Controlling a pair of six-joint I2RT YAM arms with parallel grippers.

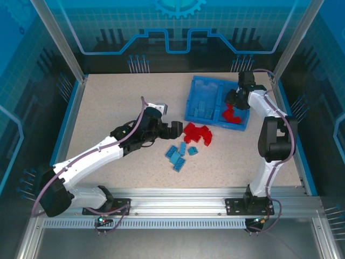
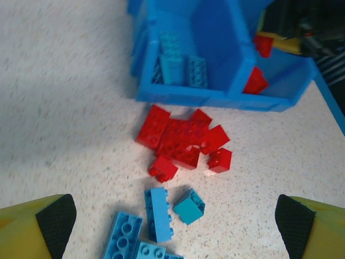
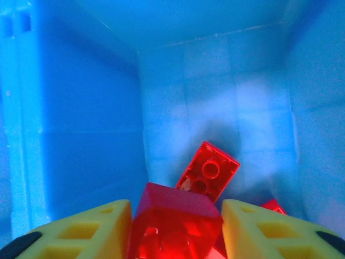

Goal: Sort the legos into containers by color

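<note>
The blue tray (image 1: 190, 108) stands at the back right. Its left compartment holds light blue legos (image 1: 202, 108), its right one red legos (image 1: 232, 115). My right gripper (image 1: 233, 103) hangs low inside the right compartment. In the right wrist view a red lego (image 3: 175, 216) sits between the fingers of this gripper (image 3: 175, 229), with a thin gap at the right finger (image 3: 259, 226). Another red lego (image 3: 209, 171) lies on the floor beyond. My left gripper (image 1: 175, 129) stands wide open beside the red pile (image 1: 197, 134). Nothing lies between its pads (image 2: 54, 218).
Loose blue legos (image 1: 178, 155) lie on the table in front of the red pile (image 2: 183, 140). The tray's near wall (image 2: 183, 96) stands just behind that pile. Aluminium frame posts and blue side rails (image 1: 69, 116) border the table.
</note>
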